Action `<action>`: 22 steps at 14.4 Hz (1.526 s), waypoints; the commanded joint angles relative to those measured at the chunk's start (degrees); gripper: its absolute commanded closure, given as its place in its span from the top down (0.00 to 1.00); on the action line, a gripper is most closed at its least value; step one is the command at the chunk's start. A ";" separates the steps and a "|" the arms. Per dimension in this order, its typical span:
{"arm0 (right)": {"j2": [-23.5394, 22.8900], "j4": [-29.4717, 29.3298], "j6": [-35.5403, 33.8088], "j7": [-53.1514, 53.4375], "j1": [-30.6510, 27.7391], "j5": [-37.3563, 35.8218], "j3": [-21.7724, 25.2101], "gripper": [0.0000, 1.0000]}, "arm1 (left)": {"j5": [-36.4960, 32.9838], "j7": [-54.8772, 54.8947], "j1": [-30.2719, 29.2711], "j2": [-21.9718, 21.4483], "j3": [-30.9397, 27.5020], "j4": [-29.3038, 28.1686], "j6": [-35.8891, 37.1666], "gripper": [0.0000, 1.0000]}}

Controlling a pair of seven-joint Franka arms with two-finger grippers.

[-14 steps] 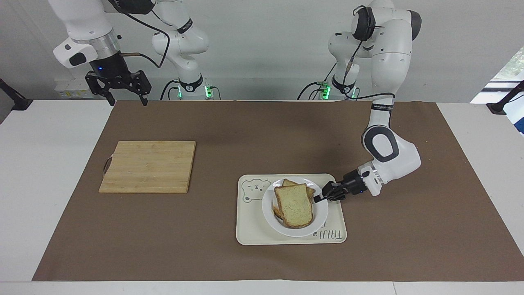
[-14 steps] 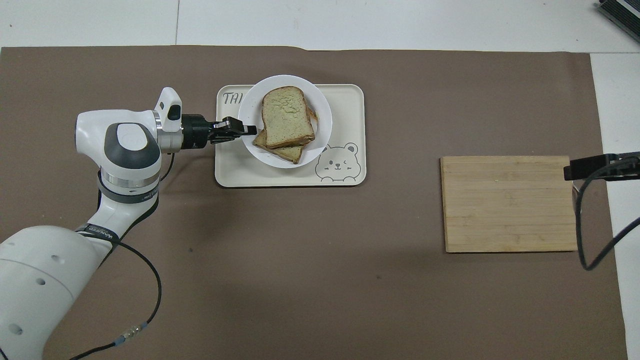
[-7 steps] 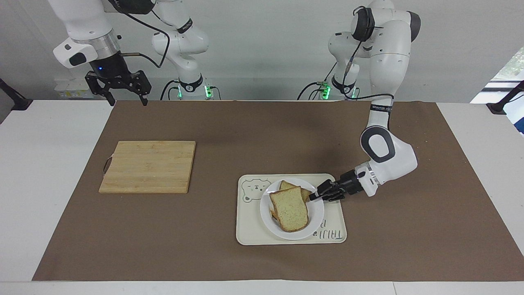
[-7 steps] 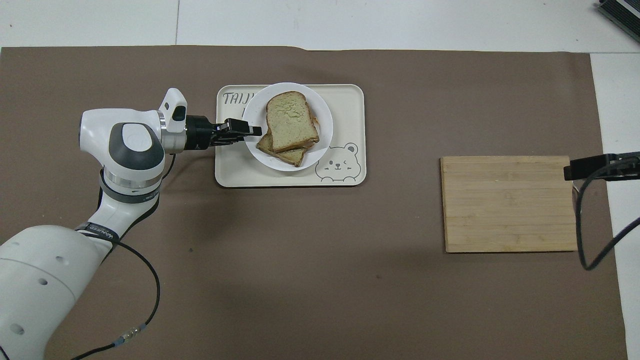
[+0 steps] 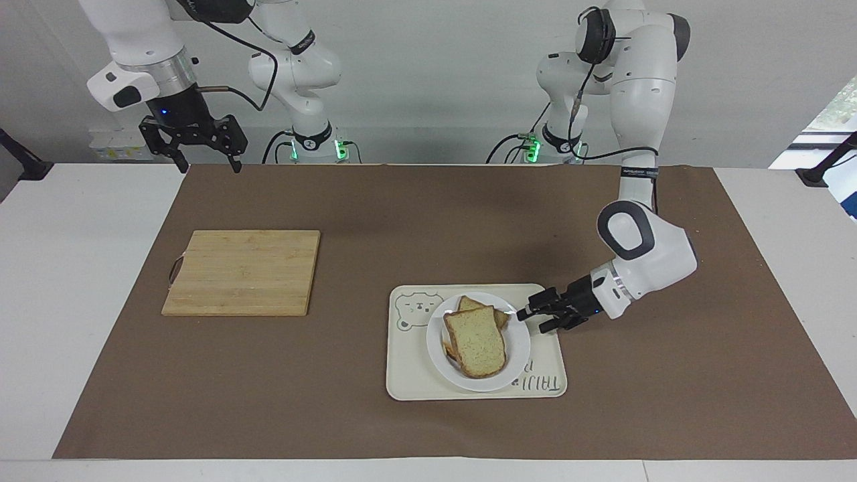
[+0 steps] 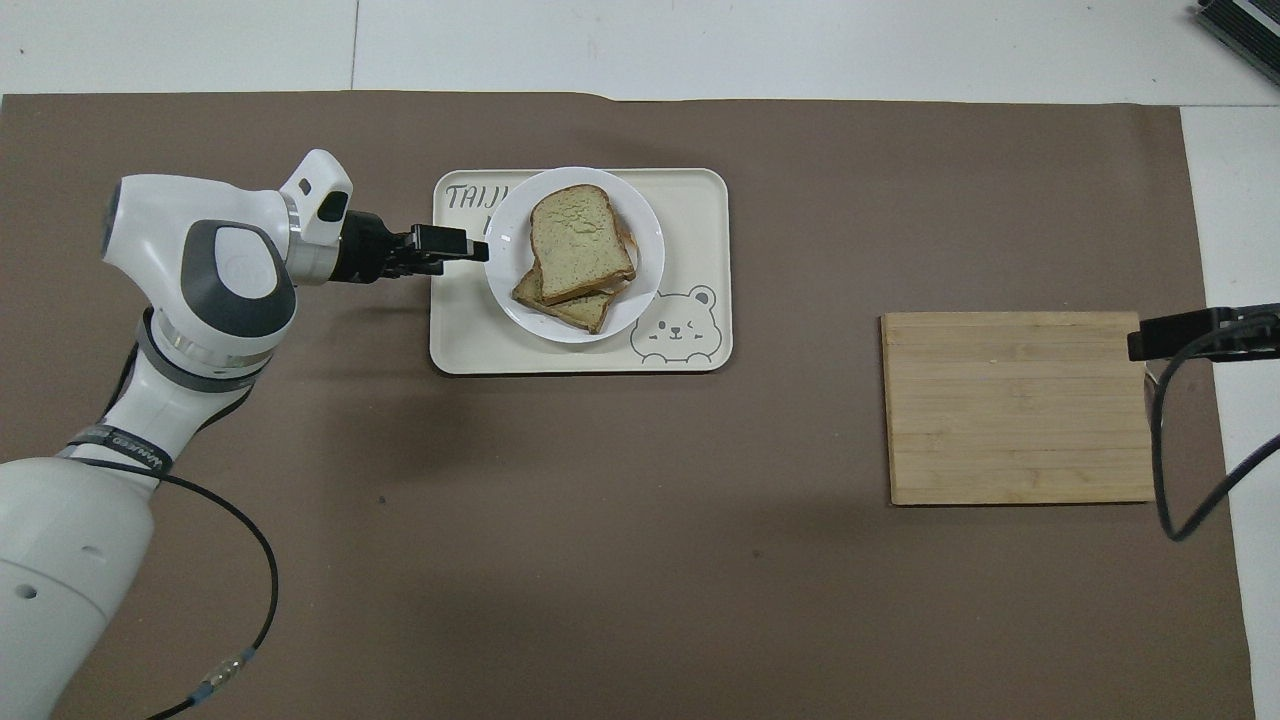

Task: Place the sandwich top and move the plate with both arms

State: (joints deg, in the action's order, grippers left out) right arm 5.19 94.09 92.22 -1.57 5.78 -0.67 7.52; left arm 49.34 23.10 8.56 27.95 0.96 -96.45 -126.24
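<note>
In the facing view, the left gripper [image 5: 531,320] sits low over the edge of the cream bear tray [image 5: 543,388] toward the left arm's end of the table, just beside the rim of the white plate [image 5: 519,358], its two fingers spread apart and holding nothing. The plate rests on the tray, and the sandwich top [image 5: 477,343] lies on it, stacked askew over a lower bread slice [image 5: 489,308] whose corners stick out from under it. The right gripper [image 5: 199,148] hangs high above the table edge at the right arm's end, its jaws spread wide and empty; that arm waits. A wooden cutting board [image 5: 242,272] lies on the brown mat [image 5: 375,214], well apart from the tray. In the overhead view, the left gripper [image 6: 478,250] points at the plate [image 6: 648,270] rim, its tips at the rim. The sandwich top [image 6: 579,241] covers most of the lower bread slice [image 6: 568,310], the cream bear tray [image 6: 590,358] lies under the plate, and the wooden cutting board [image 6: 1015,405] is toward the right arm's end. Only a dark part of the right gripper [image 6: 1195,333] shows at the frame's edge.
</note>
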 commanded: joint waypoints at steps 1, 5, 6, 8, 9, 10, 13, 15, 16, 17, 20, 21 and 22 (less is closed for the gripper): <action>-0.71 -1.46 -1.43 -1.07 -0.24 0.85 -0.05 1.00 | -15.18 -7.96 -0.82 -6.92 -0.78 -0.32 1.16 1.00; -0.71 -1.46 -1.43 -1.07 -0.24 0.85 -0.05 1.00 | -30.74 -9.48 -0.83 -15.27 -4.20 1.08 9.05 1.00; -0.71 -1.46 -1.43 -1.07 -0.24 0.85 -0.05 1.00 | -35.66 -9.39 -0.83 -16.77 -4.99 2.48 12.12 1.00; -0.71 -1.46 -1.43 -1.07 -0.24 0.85 -0.05 1.00 | -44.03 -9.04 -1.18 -17.75 -5.26 9.31 20.72 1.00; -0.71 -1.46 -1.43 -1.07 -0.24 0.93 -0.05 1.00 | -44.76 -9.04 -2.05 -17.75 -5.26 12.31 25.82 1.00; -0.71 -1.46 -1.43 -1.07 -0.24 0.85 -0.05 1.00 | -44.76 -9.04 -2.67 -17.66 -5.52 15.30 29.52 1.00; -0.71 -1.46 -1.35 -1.07 -0.24 0.85 -0.05 1.00 | -44.85 -8.87 -4.60 -18.19 -5.44 21.37 39.28 1.00; -0.71 -1.46 -1.43 -1.07 -0.24 0.85 -0.05 1.00 | -44.85 -8.78 -5.39 -20.81 -5.44 22.45 44.13 1.00; -0.71 -1.46 -1.43 -1.07 -0.24 0.85 -0.05 1.00 | -45.03 -8.78 -5.40 -23.09 -5.44 22.36 45.37 1.00; -0.71 -1.46 -1.43 -1.07 -0.24 0.85 -0.05 1.00 | -45.03 -8.86 -5.40 -25.11 -5.09 22.10 46.42 1.00; -0.71 -1.46 -1.43 -1.07 -0.24 0.85 -0.05 1.00 | -46.25 -8.78 -5.05 -29.52 -5.00 17.27 48.63 1.00; -0.71 -1.46 -1.43 -1.07 -0.24 0.85 -0.05 1.00 | -46.96 -8.78 -4.70 -30.22 -4.91 16.13 48.46 1.00; -0.71 -1.46 -1.43 -1.07 -0.24 0.85 -0.05 1.00 | -46.96 -8.95 -4.78 -30.49 -4.91 15.86 48.54 1.00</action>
State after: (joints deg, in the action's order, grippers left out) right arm 5.19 94.09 92.22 -1.56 5.78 -0.67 7.52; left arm 4.09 14.32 3.63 -0.63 -4.42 -76.97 -77.46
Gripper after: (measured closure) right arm 0.000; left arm 0.000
